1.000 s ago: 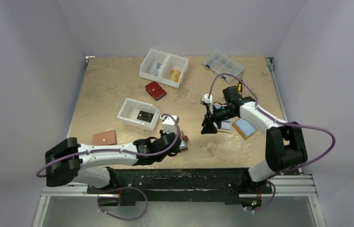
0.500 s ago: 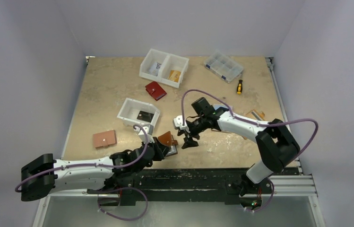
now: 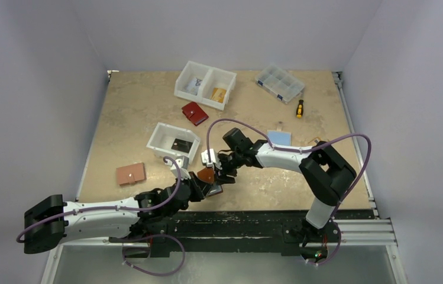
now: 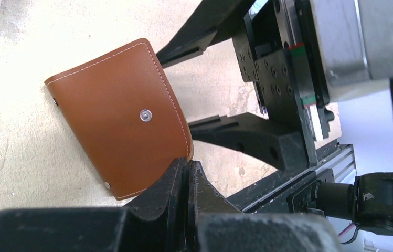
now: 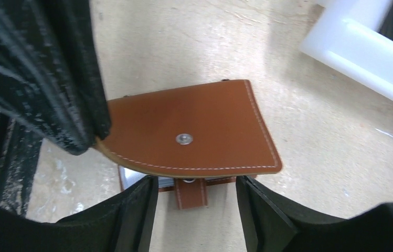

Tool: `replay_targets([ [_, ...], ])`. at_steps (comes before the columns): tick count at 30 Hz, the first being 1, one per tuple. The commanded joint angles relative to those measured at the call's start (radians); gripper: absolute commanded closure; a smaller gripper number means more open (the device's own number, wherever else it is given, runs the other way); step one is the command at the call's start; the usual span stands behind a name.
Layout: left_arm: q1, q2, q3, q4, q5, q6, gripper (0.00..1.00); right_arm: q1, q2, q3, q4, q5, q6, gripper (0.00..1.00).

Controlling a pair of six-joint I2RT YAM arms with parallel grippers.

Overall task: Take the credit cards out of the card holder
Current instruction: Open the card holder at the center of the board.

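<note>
My left hand (image 4: 188,167) is shut tight, fingers pinched together on the rounded corner of the card holder (image 4: 120,115), right at the stitched edge of its top flap. The holder is brown leather w/ pale stitching and a metal snap in the middle of the flap. That flap is lifted and tilted, clear of the lower half, whose small snap tab (image 5: 190,195) pokes out beneath it. In the top view the holder sits near the front edge of the counter (image 3: 136,106), approx. centre, between my two hands.

My right hand (image 5: 195,184) comes at it from the opposite side, fingers apart, one each side of the snap tab. It holds nothing; whether a finger touches the leather I can't tell. The inside of the holder is hidden under the flap, so I can't tell what's in it.

Other stuff:
- A white bin (image 3: 155,139) is just behind the holder, w/ a dark card (image 3: 181,144) lying in it.
- A tan wallet (image 3: 131,174) lies flat and closed off to the left.
- A red wallet (image 3: 194,113) lies further back.
- A two-part white bin (image 3: 207,83) is at the back.
- A clear box (image 3: 278,83) is back right, w/ a screwdriver (image 3: 299,108) near it.
- A light-blue flat piece (image 3: 279,138) lies beside my right arm.
</note>
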Motion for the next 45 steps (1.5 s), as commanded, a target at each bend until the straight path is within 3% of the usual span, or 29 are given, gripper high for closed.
replay_targets([
  [1, -0.001, -0.014, 0.0, 0.023, -0.012, -0.018, 1.0, 0.01, 0.009, 0.02, 0.086, 0.075, 0.069, 0.39],
  [4, -0.001, -0.025, -0.002, 0.016, -0.019, -0.019, 1.0, 0.014, 0.01, 0.005, 0.091, 0.087, 0.059, 0.47],
  [9, -0.001, -0.065, -0.012, -0.007, -0.037, -0.032, 1.0, 0.013, -0.034, -0.034, 0.105, 0.058, 0.041, 0.76],
  [15, -0.001, -0.126, -0.029, -0.069, -0.073, -0.074, 1.0, -0.005, -0.118, -0.03, 0.072, 0.108, 0.041, 1.0],
  [26, 0.001, -0.072, -0.013, -0.242, -0.133, -0.17, 1.0, -0.132, -0.309, -0.128, 0.015, 0.097, 0.059, 1.0],
  [35, 0.015, 0.105, 0.045, -0.404, -0.134, -0.301, 1.0, -0.15, -0.298, -0.23, 0.04, 0.212, 0.061, 1.0],
  [40, 0.022, 0.163, 0.076, -0.419, -0.1, -0.296, 0.89, -0.152, -0.248, -0.209, 0.003, 0.23, 0.072, 0.97],
  [45, 0.024, 0.123, 0.129, -0.479, -0.098, -0.237, 0.85, -0.15, -0.233, -0.179, -0.04, 0.165, 0.08, 0.89],
])
